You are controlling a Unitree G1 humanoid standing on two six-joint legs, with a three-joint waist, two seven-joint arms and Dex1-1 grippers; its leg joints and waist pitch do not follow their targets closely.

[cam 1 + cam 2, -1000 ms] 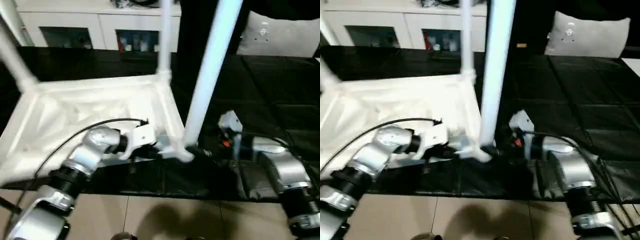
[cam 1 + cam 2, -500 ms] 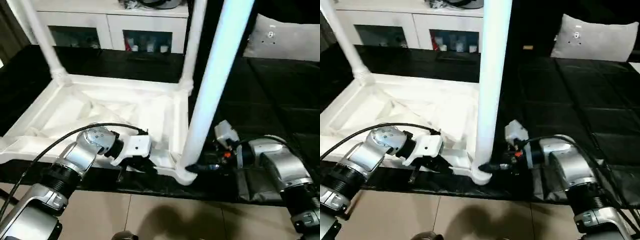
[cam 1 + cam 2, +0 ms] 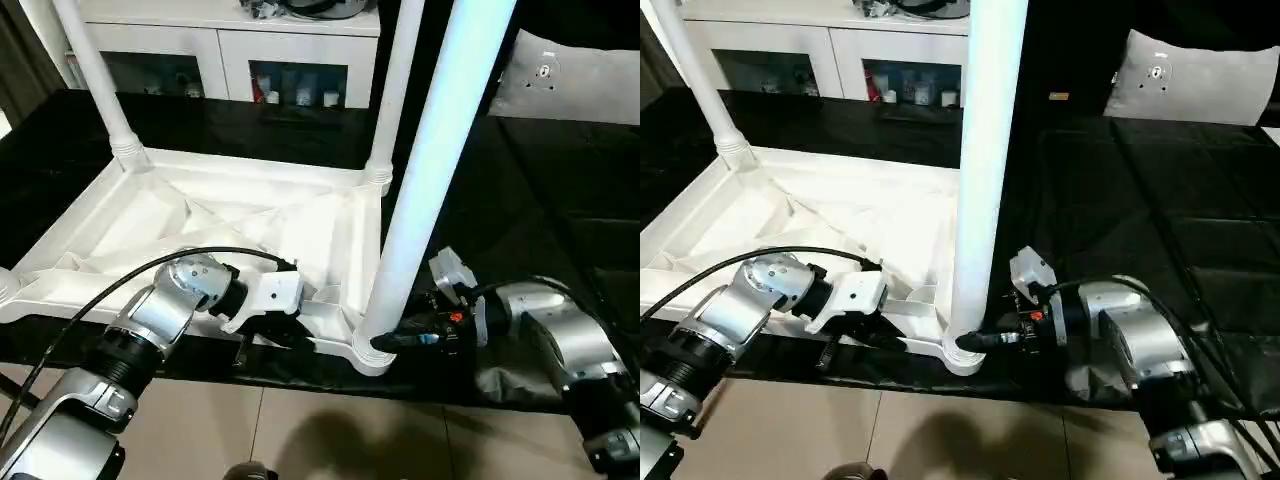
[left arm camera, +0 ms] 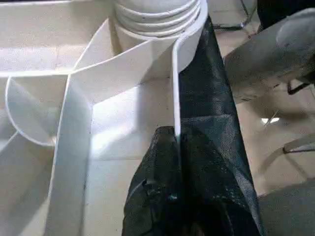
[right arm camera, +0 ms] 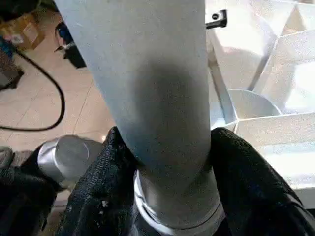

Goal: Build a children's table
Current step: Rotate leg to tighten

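Head camera: the upturned children's table point(image 3: 200, 215) lies on black matting, its near-corner leg point(image 3: 425, 180) standing between the two tools; should the right tool point(image 3: 392, 341) twist or push off-line at the base, the leg could tilt or jam in its socket. Left wrist: the left tool point(image 4: 174, 147) is pressed together, pinching the top's thin rim wall. Right wrist: the right tool's fingers point(image 5: 248, 167) are closed around the leg's base, touching both sides.

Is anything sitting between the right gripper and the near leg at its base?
Nothing visible. The right gripper already has a finger on each side of the near leg, just above its corner socket. The left gripper is pinched on the table's rim.
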